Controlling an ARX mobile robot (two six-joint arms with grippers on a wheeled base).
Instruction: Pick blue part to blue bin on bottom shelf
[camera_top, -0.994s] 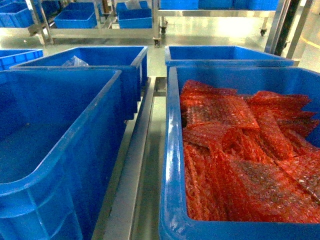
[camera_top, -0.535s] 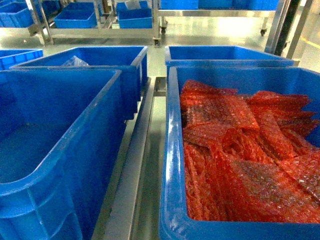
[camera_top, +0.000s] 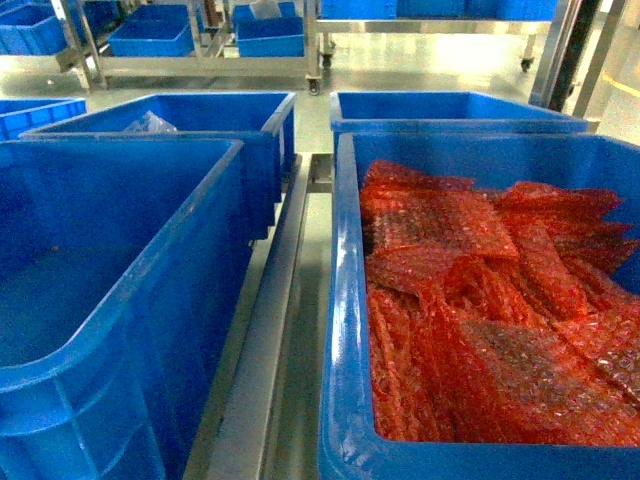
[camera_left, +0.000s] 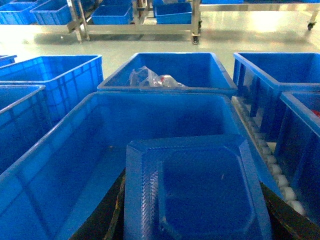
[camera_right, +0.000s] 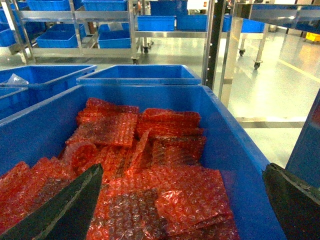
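The blue part (camera_left: 200, 190), a square moulded tray with a raised rim, fills the bottom of the left wrist view. My left gripper (camera_left: 195, 225) is shut on it, a dark finger (camera_left: 107, 215) showing at each side. It hangs above the near end of a large empty blue bin (camera_left: 60, 165), which is the left bin (camera_top: 110, 300) in the head view. The bin stands on the bottom shelf, whose steel rail (camera_top: 270, 330) and roller track (camera_left: 267, 155) show beside it. My right gripper (camera_right: 180, 210) is open. Neither gripper shows in the head view.
Under my right gripper a blue bin (camera_right: 235, 150) holds several red bubble-wrap sheets (camera_right: 150, 165). Behind the empty bin stands another blue bin (camera_left: 170, 65) with a clear plastic bag (camera_left: 150, 77) in it. More blue bins flank these. Wheeled steel racks (camera_top: 200, 65) stand across the floor.
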